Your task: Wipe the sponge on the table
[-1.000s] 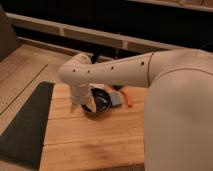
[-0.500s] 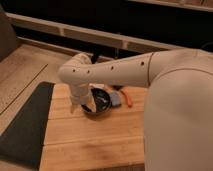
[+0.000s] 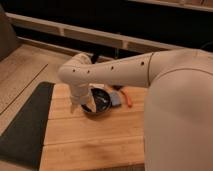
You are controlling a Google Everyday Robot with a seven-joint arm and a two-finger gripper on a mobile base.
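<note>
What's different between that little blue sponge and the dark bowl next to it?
The sponge is blue, flat and rectangular; the bowl is dark, round and much larger. Both sit on the table. The gripper is at the bowl's edge, opposite the sponge.

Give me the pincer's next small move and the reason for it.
Probably carry the pincer across the dark bowl toward the blue sponge. The pincer hangs at the bowl's rim above the table, while the sponge lies untouched on the bowl's opposite side, next to a thin orange object.

Bowl (image 3: 102, 100) on table (image 3: 90, 142), hand (image 3: 84, 107) at its left, sponge (image 3: 116, 99) right.
</note>
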